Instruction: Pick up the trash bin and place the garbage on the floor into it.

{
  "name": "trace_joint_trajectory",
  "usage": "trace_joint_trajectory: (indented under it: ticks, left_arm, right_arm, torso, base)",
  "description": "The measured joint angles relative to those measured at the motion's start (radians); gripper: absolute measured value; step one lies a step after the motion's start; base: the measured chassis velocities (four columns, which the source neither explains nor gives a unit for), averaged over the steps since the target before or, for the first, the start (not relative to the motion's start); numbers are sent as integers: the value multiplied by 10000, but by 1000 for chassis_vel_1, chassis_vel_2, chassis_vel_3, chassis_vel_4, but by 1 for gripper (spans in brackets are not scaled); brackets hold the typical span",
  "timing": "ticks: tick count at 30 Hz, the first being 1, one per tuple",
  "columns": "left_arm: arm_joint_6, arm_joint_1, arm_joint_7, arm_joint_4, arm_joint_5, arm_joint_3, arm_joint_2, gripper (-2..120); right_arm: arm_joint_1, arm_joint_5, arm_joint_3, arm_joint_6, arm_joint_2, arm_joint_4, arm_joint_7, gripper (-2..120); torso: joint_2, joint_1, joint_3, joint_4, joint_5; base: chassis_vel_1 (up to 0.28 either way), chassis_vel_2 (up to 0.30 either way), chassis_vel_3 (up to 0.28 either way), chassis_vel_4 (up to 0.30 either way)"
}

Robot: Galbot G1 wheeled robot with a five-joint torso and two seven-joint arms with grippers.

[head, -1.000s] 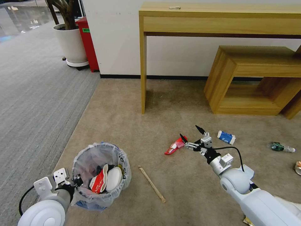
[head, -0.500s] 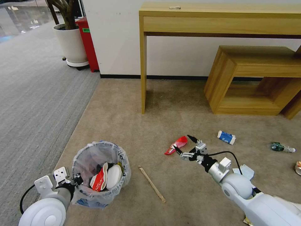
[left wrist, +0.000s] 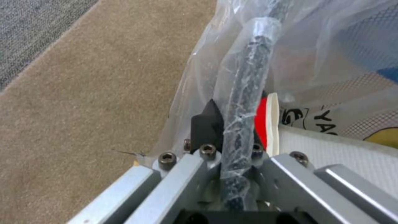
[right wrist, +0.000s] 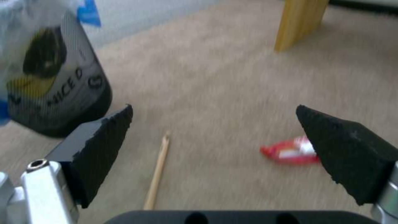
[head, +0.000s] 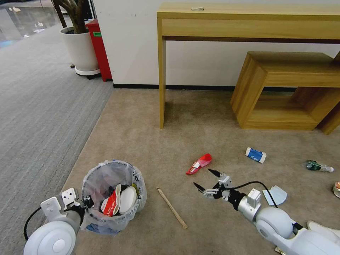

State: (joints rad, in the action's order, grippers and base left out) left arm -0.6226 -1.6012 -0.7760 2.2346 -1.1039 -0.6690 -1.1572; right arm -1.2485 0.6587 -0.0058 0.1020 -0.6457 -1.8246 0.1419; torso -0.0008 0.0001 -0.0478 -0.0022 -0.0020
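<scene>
L gripper point(head: 87, 204) is clamped on the rim of the trash bin point(head: 132, 177), bag liner pinched in w/ it; the left wrist view shows fingers point(left wrist: 206, 124) straddling the black rim rod through the plastic. Bin looks light but the bag is thin and slick, so hold on the stiff rim, not on film alone. Inside, just past the L gripper: red crushed cup point(head: 111, 205) and white slipper point(head: 128, 201).

Next over, the stick point(head: 172, 207) lies flat on the floor point(head: 141, 124), between bin and R gripper, a bit nearer the robot than the tips. Thin, rigid, prob. light; pinch mid-length across its width.

R gripper point(head: 205, 179) hangs wide open, empty, low over the carpet. Red wrapper point(head: 199, 164) lies just beyond its tips: crushed, soft; grab across the flattened body. Blue-white cup point(head: 255, 155), mask point(head: 275, 195) and bottle point(head: 318, 166) lie farther to its R.
</scene>
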Motion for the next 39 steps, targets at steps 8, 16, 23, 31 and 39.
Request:
trace_joint_trajectory:
  ticks: [8,16,23,31,39]
  left_arm:
    - [7,128,13,-256,37,15,-13,0]
    - [17,199,38,-420,57,16,-35,0]
    - [23,205,46,-422,78,75,-111,0]
    - [29,217,48,-414,87,47,-161,0]
    - [30,287,50,-458,124,80,-323,0]
  right_arm:
    - [-343,33,-560,-612,330,-280,-1018,95]
    - [-414,-146,-1135,-986,250,-292,-1817,97]
    - [-343,-263,-1608,-981,-6,95,-1951,97]
    - [150,-308,-2395,-869,-307,704,-2104,97]
    - [912,-302,-3202,-640,-715,1452,-2188,97]
  torso:
    - [0,0,0,0,-1]
    - [0,0,0,0,0]
    - [0,0,0,0,0]
    - [0,0,0,0,-1]
    - [0,0,0,1,0]
  base:
    - [0,0,0,0]
    - [0,0,0,0]
    - [0,0,0,0]
    - [0,0,0,0]
    - [0,0,0,0]
